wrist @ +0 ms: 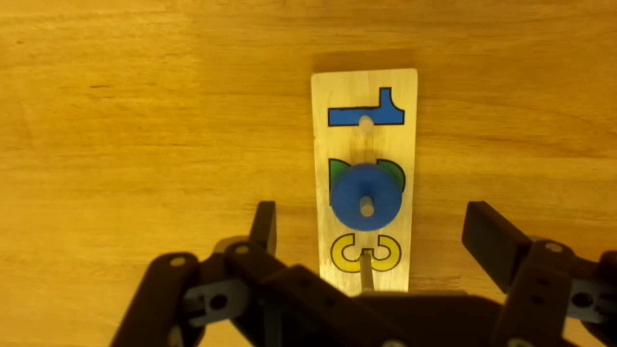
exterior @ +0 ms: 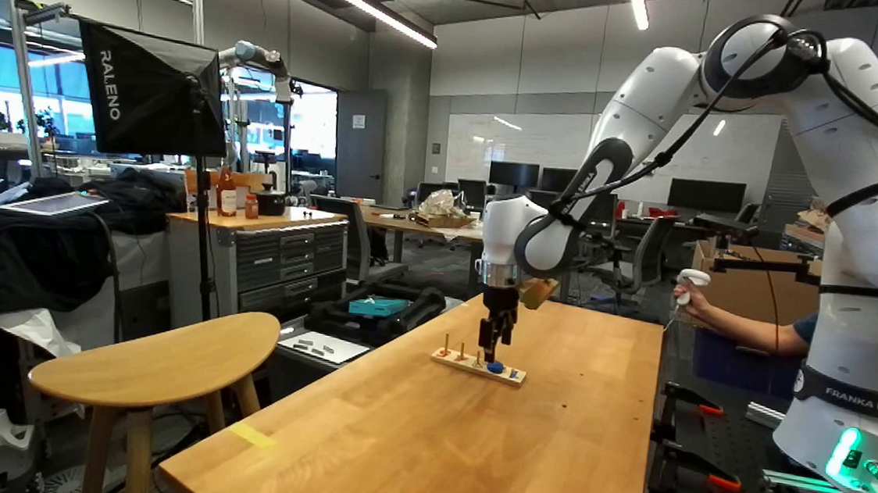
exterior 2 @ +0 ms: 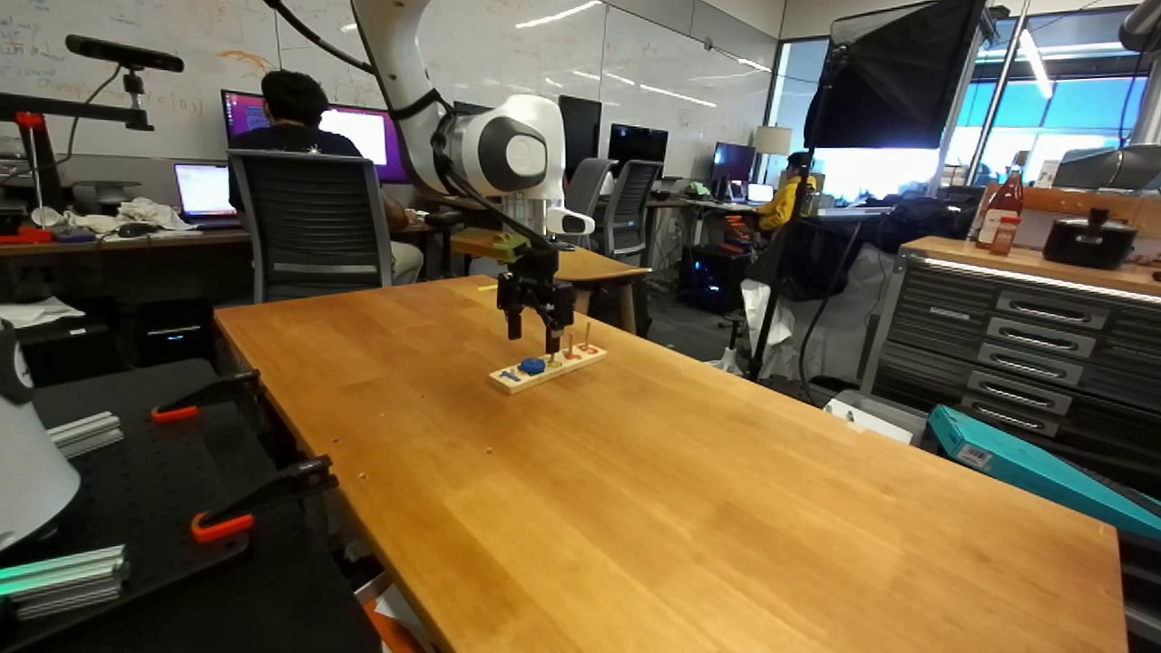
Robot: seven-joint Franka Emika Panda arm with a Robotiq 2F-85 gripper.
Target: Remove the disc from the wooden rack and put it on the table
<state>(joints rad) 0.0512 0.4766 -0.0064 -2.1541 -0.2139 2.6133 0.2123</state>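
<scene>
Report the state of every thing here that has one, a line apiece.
Gripper: open, gripping nothing.
Wooden rack: lying flat on the table.
Blue disc: threaded on the green-numeral peg, not yet removed.
Blue-1 peg: bare.
Yellow-3 peg: bare.
Person's hand: closed around a white controller.
Robot base light: lit green.
Laptop: open, screen lit.
</scene>
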